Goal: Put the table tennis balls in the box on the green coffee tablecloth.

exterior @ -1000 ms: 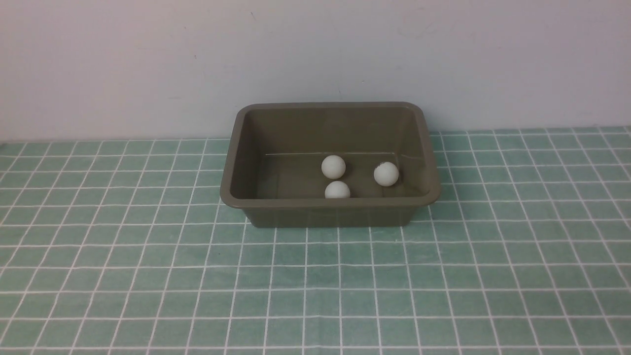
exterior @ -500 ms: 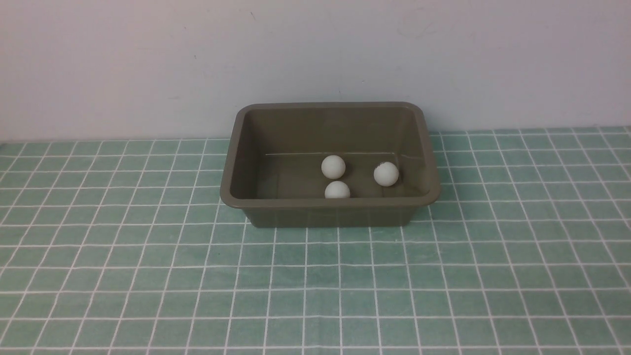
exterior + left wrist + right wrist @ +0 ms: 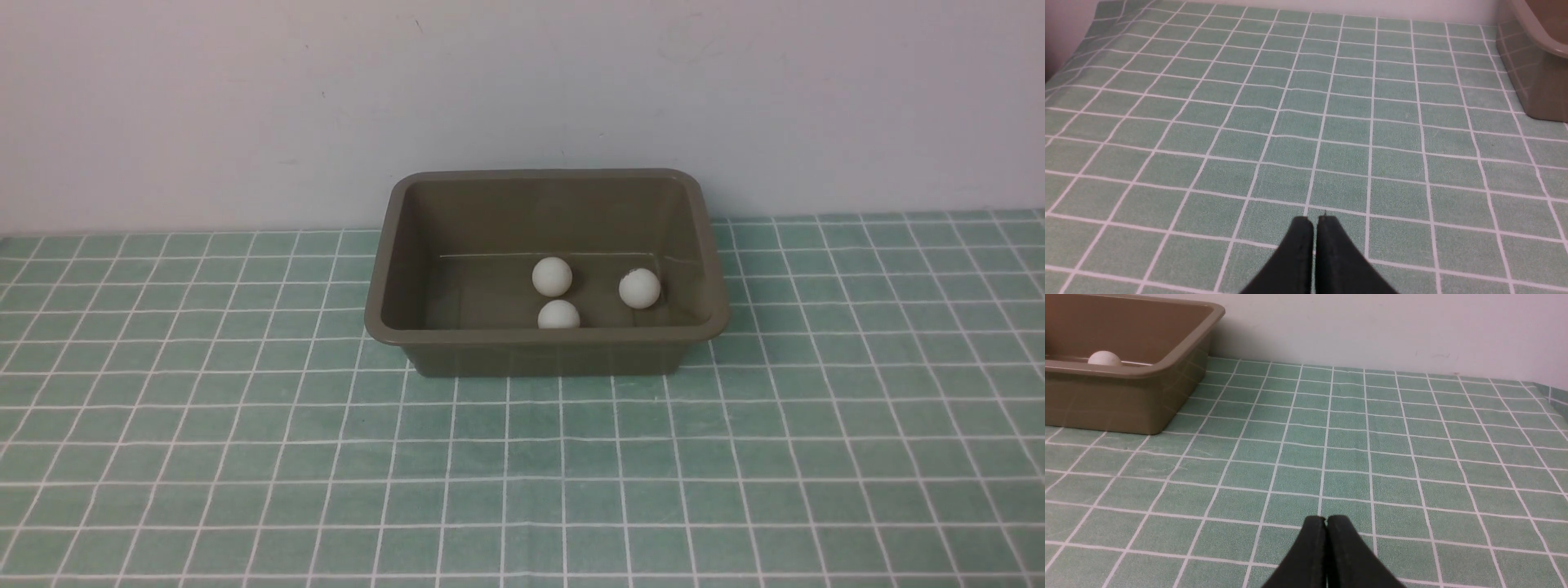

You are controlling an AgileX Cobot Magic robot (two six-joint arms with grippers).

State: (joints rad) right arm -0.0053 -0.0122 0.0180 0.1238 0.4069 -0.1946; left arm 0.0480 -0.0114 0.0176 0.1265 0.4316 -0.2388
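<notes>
Inside the box [image 3: 424,245] lie three table tennis balls [image 3: 552,276], well apart from both clenched, empty grippers [image 3: 1314,222] [image 3: 1326,522].

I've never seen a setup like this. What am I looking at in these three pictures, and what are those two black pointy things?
It is a robot with two arms. One camera sits between the arms and looks forward: it shows a brown box on a green checked tablecloth, with three white table tennis balls inside. The other two cameras ride on the wrists. The black points are the robot's pincers: the left gripper and the right gripper. Both are closed, hold nothing, and sit over bare cloth to either side of the box.
</notes>
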